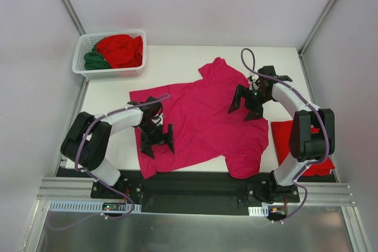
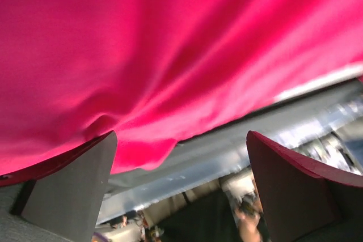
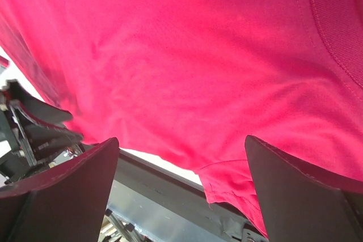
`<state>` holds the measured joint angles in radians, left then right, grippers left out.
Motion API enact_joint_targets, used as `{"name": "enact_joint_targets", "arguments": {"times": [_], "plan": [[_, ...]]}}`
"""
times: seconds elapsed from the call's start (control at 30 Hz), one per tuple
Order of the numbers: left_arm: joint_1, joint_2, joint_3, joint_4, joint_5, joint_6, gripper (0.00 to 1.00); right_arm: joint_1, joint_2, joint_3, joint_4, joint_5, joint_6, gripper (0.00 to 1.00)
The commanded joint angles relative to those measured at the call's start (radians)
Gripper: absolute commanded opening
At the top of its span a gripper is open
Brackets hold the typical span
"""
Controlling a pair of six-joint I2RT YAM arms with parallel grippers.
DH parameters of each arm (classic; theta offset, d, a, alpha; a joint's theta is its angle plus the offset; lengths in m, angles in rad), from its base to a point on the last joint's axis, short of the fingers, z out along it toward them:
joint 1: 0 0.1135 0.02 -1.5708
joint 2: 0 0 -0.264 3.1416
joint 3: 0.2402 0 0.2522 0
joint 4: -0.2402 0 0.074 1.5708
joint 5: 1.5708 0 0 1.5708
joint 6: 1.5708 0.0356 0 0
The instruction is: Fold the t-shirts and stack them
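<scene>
A magenta-pink t-shirt [image 1: 204,116] lies spread flat on the white table [image 1: 177,63], collar toward the right. My left gripper [image 1: 157,141] hovers open over its left part, near the hem. My right gripper [image 1: 245,106] stands open over the collar side. In the left wrist view the pink cloth [image 2: 170,55] fills the top, and nothing lies between the spread fingers [image 2: 74,185]. The right wrist view shows the same shirt [image 3: 187,66] above empty open fingers [image 3: 300,191]. A folded red t-shirt [image 1: 283,137] lies at the right, partly hidden by the right arm.
A white lattice basket [image 1: 109,74] stands at the back left. It holds a crumpled red t-shirt [image 1: 121,50] and a dark green one [image 1: 94,60]. Grey walls close in both sides. A metal rail [image 1: 189,190] runs along the near edge.
</scene>
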<state>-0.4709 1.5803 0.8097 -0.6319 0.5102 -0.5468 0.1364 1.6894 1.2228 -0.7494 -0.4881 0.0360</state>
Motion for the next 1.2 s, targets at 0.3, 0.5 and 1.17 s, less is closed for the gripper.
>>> {"name": "enact_joint_targets", "arguments": {"times": [0.3,0.5,1.17], "plan": [[0.244,0.084,0.196,-0.365,-0.349,0.222,0.99,0.009,-0.019,0.021,-0.011,-0.047,0.002,0.96],[0.157,0.011,0.284,-0.394,-0.233,0.147,0.99,0.009,-0.013,0.020,-0.010,-0.052,0.002,0.96],[0.067,0.088,0.086,-0.267,-0.238,0.160,0.99,0.011,-0.042,-0.029,0.002,-0.047,0.001,0.96]]}}
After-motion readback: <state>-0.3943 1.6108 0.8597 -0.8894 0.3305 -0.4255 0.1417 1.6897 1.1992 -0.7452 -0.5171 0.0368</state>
